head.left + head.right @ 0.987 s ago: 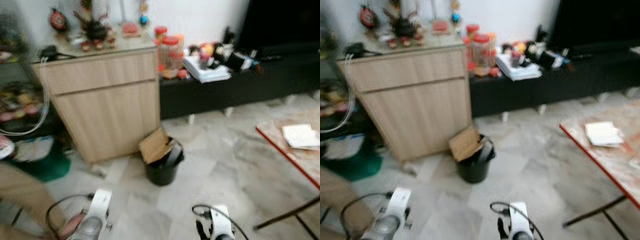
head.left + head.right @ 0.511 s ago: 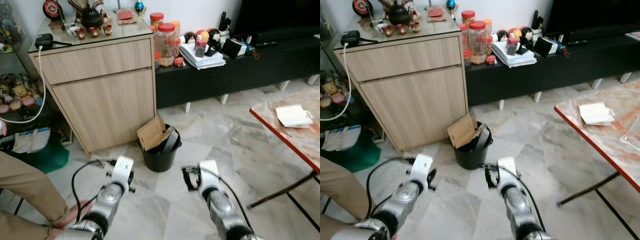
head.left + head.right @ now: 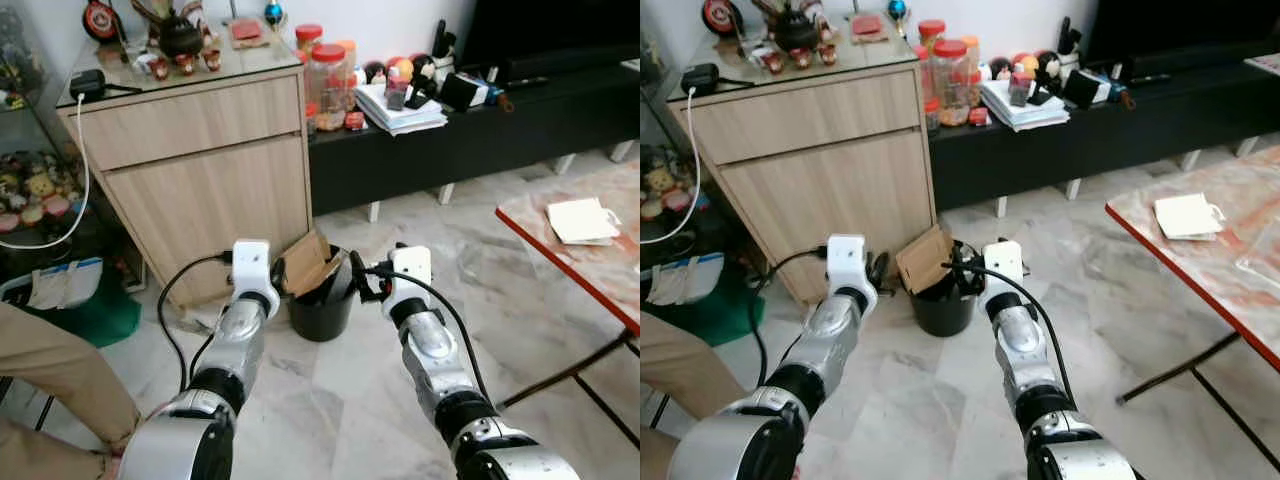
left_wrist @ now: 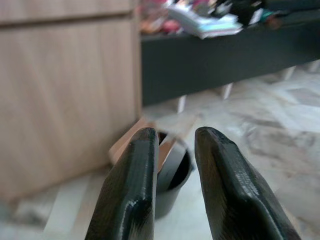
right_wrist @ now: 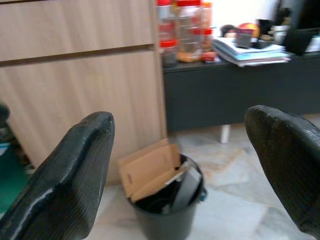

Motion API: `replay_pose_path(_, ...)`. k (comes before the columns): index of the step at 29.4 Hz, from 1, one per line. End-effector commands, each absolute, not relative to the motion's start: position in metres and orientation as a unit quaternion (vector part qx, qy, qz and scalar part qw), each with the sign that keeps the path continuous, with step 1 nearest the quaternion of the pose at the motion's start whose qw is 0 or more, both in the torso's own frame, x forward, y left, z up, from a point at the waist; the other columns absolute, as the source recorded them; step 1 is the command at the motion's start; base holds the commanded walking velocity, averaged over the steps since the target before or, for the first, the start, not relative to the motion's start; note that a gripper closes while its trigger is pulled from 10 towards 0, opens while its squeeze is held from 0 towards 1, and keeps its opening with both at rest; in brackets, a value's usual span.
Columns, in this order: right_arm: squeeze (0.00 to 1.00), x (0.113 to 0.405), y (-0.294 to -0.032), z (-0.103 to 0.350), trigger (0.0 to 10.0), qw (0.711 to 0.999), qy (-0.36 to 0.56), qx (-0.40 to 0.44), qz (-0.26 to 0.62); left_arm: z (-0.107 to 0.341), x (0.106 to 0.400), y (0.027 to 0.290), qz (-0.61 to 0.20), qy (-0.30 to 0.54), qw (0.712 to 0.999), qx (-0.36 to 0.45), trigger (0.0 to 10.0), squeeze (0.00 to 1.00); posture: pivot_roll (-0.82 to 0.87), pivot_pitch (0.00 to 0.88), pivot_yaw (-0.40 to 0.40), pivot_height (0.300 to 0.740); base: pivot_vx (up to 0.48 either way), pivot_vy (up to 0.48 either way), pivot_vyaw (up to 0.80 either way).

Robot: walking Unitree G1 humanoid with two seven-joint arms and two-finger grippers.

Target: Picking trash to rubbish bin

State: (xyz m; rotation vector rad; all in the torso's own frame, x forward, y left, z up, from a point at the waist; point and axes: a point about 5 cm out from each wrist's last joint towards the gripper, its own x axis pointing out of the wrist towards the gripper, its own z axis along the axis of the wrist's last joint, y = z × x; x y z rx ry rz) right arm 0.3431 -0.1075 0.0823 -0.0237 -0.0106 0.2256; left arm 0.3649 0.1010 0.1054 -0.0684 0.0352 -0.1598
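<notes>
Though half-hidden, cardboard (image 3: 305, 264) in bin (image 3: 320, 318)

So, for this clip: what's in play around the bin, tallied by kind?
Rubbish bins: 1, a black bin on the floor by the wooden cabinet.
Cardboard pieces: 1, cardboard sticking out of the bin.
Grippers: 2, left gripper nearly closed and empty, right gripper open and empty.
Total: 4.

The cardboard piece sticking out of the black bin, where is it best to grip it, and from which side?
Probably grip the cardboard piece by its free upper edge, coming from above: it stands tilted out of the black bin, its lower part buried inside. The right gripper is open.
</notes>
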Motion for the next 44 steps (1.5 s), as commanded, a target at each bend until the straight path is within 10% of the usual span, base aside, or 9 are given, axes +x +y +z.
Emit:
replay_pose_path(1,0.00,0.345,-0.106,0.089,10.0,0.994,-0.023,-0.007,0.111,0.115,0.368,0.100,-0.080,-0.007,0.997,-0.020,10.0,0.00,-0.09,0.004,0.038,0.740,0.000,0.000,-0.80)
replay_pose_path(15,0.00,0.350,-0.096,0.110,10.0,0.991,-0.071,-0.008,0.109,0.136,0.370,0.124,-0.053,-0.087,0.988,0.116,10.0,0.00,-0.08,0.000,0.049,0.740,0.000,0.000,-0.80)
replay_pose_path(44,0.00,0.348,-0.076,0.119,10.0,0.988,-0.089,-0.015,0.123,0.136,0.368,0.136,-0.006,-0.100,0.989,0.108,10.0,0.00,-0.10,0.000,0.060,0.740,0.000,-0.174,-0.80)
